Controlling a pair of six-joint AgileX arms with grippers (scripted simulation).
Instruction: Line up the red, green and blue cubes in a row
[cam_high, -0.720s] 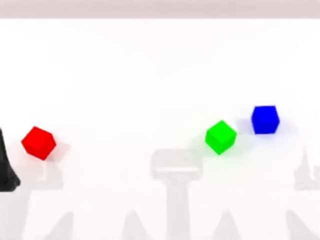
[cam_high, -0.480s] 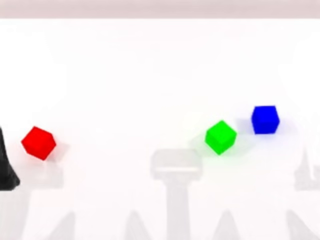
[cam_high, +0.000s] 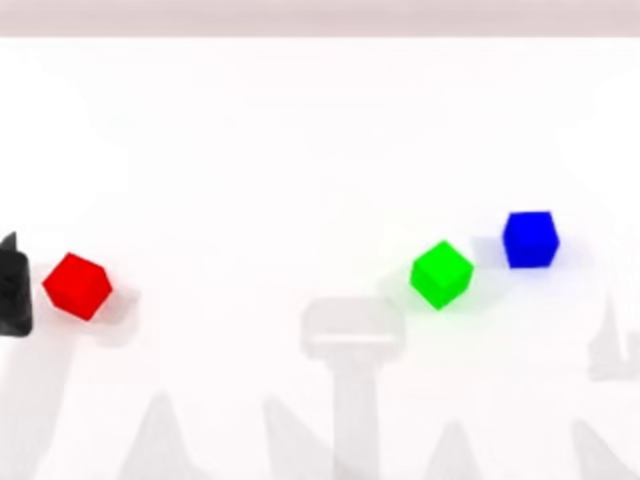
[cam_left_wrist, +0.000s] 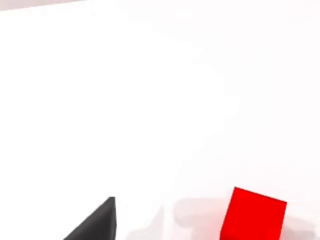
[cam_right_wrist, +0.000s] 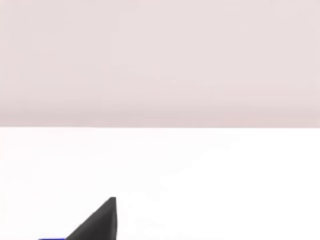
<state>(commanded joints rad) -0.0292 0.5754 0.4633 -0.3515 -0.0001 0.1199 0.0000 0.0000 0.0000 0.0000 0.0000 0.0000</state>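
The red cube sits on the white table at the left. It shows close up in the left wrist view as the red cube. My left gripper is at the table's left edge, just left of the red cube and apart from it. The green cube lies right of centre. The blue cube sits a little farther back and to the right of it, with a small gap between them. A thin strip of the blue cube shows in the right wrist view beside a black part of my right gripper. The right gripper is outside the top view.
The table's far edge meets a pale wall at the back. Grey shadows of the arms and a stand fall across the near part of the table. A wide bare stretch of table separates the red cube from the green one.
My left gripper has moved away from the near side along the left edge and now stands level with the red cube. The cubes have not moved.
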